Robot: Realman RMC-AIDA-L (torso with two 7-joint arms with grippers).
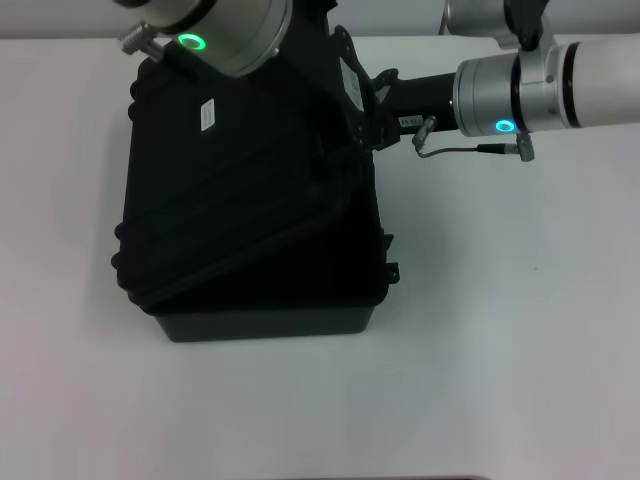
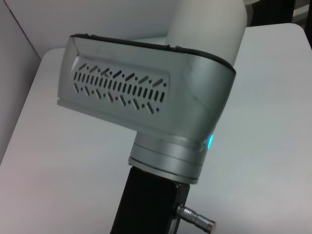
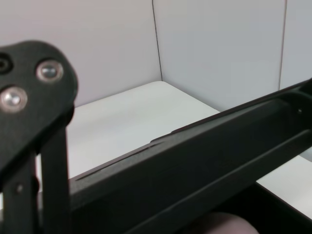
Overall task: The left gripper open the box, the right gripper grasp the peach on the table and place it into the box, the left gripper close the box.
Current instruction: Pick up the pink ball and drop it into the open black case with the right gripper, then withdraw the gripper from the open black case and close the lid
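The black box [image 1: 270, 322] stands on the white table [image 1: 500, 330], its lid [image 1: 230, 190] with the white label [image 1: 208, 113] tilted up at the far right side. My left gripper [image 1: 322, 30], on the green-lit arm, is at the lid's raised far edge and mostly hidden by the wrist. From the right, the cyan-lit arm brings my right gripper [image 1: 362, 110] to the gap under the lid. The right wrist view shows the lid's rim [image 3: 195, 161] crossing close by. Below it, the top of the pink peach [image 3: 219, 225] just shows; whether it is held is hidden.
The left wrist view is filled by the right arm's silver wrist [image 2: 161, 112] with bare table [image 2: 273, 122] behind. A grey cable [image 1: 470, 150] hangs under that wrist. Two latches [image 1: 390, 270] stick out on the box's right side. Grey walls [image 3: 219, 48] border the table's far corner.
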